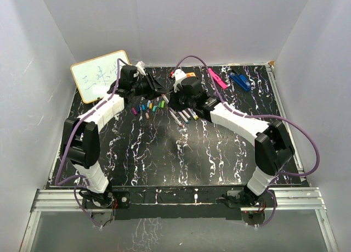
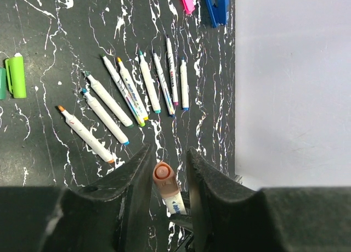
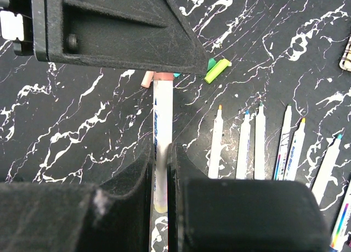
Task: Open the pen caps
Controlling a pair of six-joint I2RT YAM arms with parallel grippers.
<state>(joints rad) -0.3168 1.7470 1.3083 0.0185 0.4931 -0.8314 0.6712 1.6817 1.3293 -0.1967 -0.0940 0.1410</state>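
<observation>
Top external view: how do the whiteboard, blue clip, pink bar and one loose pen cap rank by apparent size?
1. Whiteboard, clearly largest.
2. Blue clip and pink bar: similar length, clip bulkier; too close to rank.
3. A loose pen cap, smallest.

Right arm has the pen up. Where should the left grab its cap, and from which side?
Grip the salmon cap round its sides, coming from the side, across the pen. The cap lies across the left gripper, whose jaws straddle it with a gap showing, while the right gripper pinches the barrel further back, so a straight pull should free it.
</observation>
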